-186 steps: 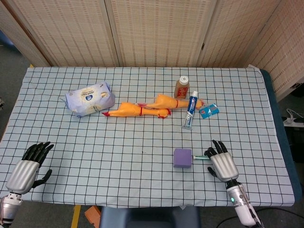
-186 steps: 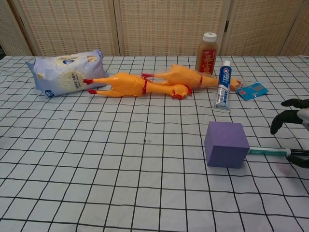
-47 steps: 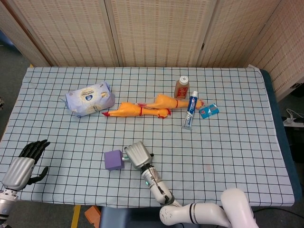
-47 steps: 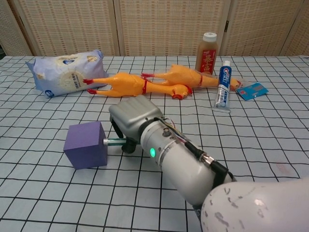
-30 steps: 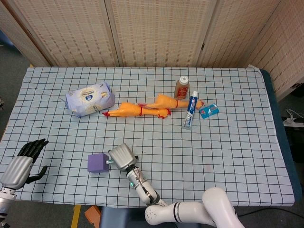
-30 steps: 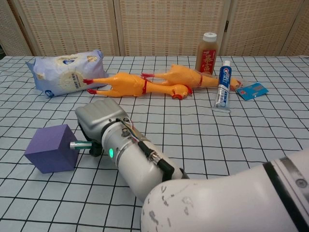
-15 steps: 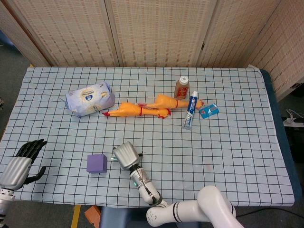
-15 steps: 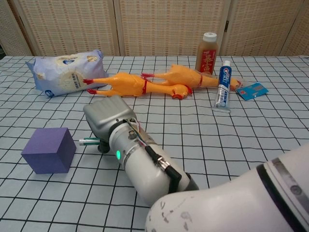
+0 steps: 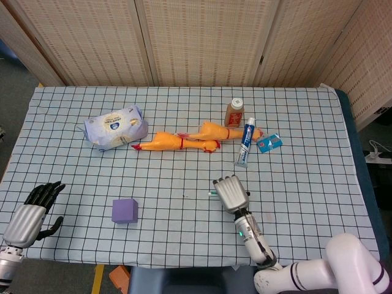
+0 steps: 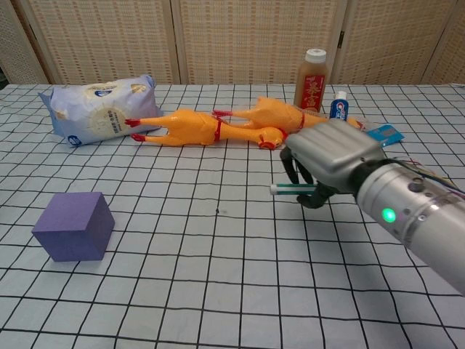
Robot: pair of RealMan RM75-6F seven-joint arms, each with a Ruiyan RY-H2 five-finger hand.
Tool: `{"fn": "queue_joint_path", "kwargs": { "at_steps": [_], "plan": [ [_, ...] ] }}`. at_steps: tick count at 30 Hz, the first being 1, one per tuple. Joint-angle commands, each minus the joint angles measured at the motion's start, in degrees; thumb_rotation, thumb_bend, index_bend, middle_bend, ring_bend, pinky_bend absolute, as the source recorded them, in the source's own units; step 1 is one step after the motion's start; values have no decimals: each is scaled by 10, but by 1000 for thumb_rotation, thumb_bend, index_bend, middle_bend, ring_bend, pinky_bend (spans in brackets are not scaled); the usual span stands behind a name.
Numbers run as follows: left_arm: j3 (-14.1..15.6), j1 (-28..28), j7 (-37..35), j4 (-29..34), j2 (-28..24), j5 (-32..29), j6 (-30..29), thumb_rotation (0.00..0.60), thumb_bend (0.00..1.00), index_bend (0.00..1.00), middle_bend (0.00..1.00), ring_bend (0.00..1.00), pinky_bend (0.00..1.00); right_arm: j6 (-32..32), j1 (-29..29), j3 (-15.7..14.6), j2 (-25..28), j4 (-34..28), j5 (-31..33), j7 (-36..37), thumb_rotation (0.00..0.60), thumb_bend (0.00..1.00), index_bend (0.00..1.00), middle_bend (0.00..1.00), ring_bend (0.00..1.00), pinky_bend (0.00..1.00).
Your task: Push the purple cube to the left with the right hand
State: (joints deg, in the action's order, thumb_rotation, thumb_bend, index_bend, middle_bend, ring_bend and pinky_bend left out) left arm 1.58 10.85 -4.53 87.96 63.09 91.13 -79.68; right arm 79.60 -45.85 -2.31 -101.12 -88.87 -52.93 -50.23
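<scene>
The purple cube (image 9: 124, 210) (image 10: 73, 225) sits alone on the checked cloth at the front left. My right hand (image 9: 231, 192) (image 10: 330, 156) hovers well to the right of it, near the table's middle, back upward and fingers curled under. It grips a thin green-and-white stick (image 10: 290, 189) (image 9: 212, 193) whose tip pokes out leftward, far from the cube. My left hand (image 9: 30, 214) rests at the front left corner, fingers stretched out and holding nothing; the chest view does not show it.
A wipes pack (image 9: 115, 127) (image 10: 98, 107) lies at the back left. Two rubber chickens (image 9: 168, 142) (image 10: 189, 127) stretch across the middle back. A brown bottle (image 9: 234, 112) (image 10: 311, 78), a toothpaste tube (image 9: 245, 142) and a blue packet (image 9: 269, 143) are behind my right hand.
My right hand has pulled away from the cube and swung right to the table's middle, still holding the stick. The cube has moved to the front left. The left hand is unchanged.
</scene>
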Motion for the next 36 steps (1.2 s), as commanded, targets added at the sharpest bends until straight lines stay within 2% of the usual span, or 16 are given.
{"fn": "queue_joint_path", "kwargs": {
  "at_steps": [1,4,9,12,14,16,17,20,23,27,29,32,34,36],
  "plan": [
    [0,-2,12,4,4,-1,-2,600,436,0,0,0,74,29,65,-56,50,-7,-46,62,600,296,946,791,584,639],
    [-1,-2,21,5,7,-3,0,600,436,0,0,0,74,19,93,-71,77,-5,-56,98,600,296,878,749,551,627],
    [-2,2,25,5,9,-7,8,600,436,0,0,0,75,-11,115,-74,100,14,-76,140,600,296,645,507,420,588],
    [-3,3,24,4,9,-10,11,600,436,0,0,0,74,-47,118,-67,107,27,-73,149,600,291,395,347,318,545],
    [-4,4,24,4,9,-11,12,600,437,0,0,0,74,-67,118,-62,113,23,-71,155,600,271,185,225,237,522],
    [-4,4,25,4,9,-12,13,600,437,0,0,0,74,-82,119,-58,123,15,-74,162,600,246,47,122,165,486],
    [-4,4,26,4,9,-13,13,600,437,0,0,0,74,-85,120,-57,128,10,-77,164,600,228,9,69,123,459],
    [-3,3,27,4,9,-12,13,600,436,0,0,0,74,-79,131,-56,148,-12,-95,173,600,196,0,9,70,408],
    [-3,3,28,4,9,-12,12,600,436,0,0,0,74,-53,151,-60,182,-49,-123,190,600,177,0,0,48,367],
    [-4,1,30,2,10,-9,7,600,436,0,0,0,74,38,205,-74,227,-79,-209,257,600,164,0,0,25,304],
    [-4,-1,32,0,13,-4,-2,600,435,0,0,0,74,111,244,-85,236,-58,-271,296,600,159,0,0,3,227],
    [-4,-6,41,-2,17,3,-16,600,436,0,0,0,74,195,296,-92,232,0,-330,340,600,152,0,0,0,146],
    [-4,-9,48,-2,20,6,-23,600,435,0,0,0,74,216,316,-91,231,26,-343,363,600,151,0,0,0,124],
    [-3,-13,57,1,23,10,-32,600,436,0,0,0,74,209,327,-96,248,34,-346,381,600,151,0,0,0,111]
  ]
}}
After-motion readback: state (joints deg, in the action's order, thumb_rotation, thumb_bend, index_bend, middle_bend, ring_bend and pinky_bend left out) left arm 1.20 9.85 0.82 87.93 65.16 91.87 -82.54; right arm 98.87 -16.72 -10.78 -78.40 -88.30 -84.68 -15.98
